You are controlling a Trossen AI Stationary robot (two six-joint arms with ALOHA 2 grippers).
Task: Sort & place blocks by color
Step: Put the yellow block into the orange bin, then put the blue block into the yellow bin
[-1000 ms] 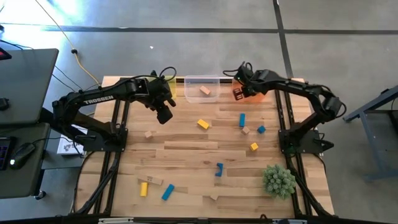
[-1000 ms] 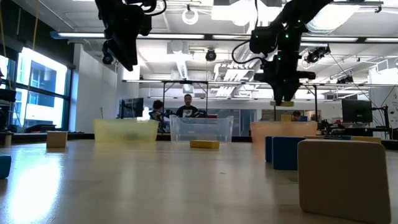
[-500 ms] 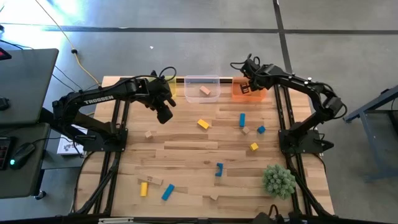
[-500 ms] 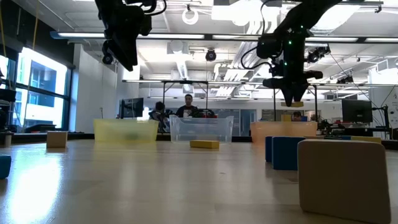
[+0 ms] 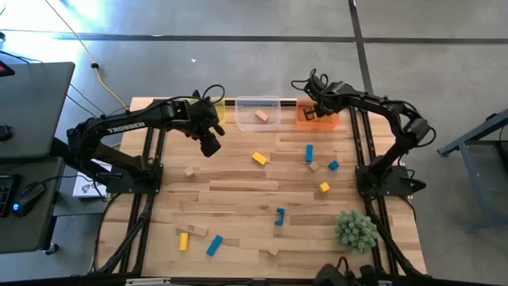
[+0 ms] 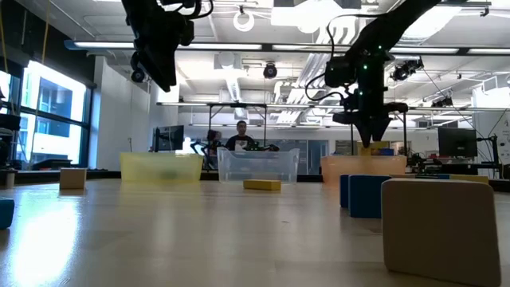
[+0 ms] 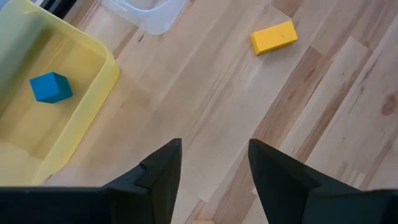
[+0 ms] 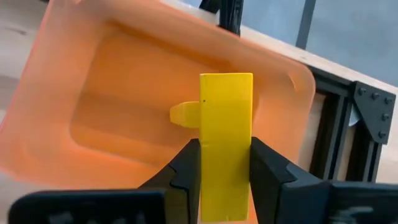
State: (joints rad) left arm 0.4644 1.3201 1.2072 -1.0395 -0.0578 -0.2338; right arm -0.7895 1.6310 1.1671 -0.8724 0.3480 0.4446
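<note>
My right gripper [image 8: 225, 163] pinches a yellow bar [image 8: 226, 143] above the orange bin [image 8: 124, 112]; left gripper [image 7: 213, 162] hangs spread, empty.

High view: we look straight down, far. Low view: table height, level toward room. Wrist views: close, downward past fingers. We see orange bin [image 5: 316, 117] in high, low, right wrist.

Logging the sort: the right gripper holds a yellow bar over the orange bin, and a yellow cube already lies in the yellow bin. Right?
Not quite. The left wrist view shows the cube in the yellow bin is blue. The right gripper does hold a yellow bar over the orange bin.
</note>
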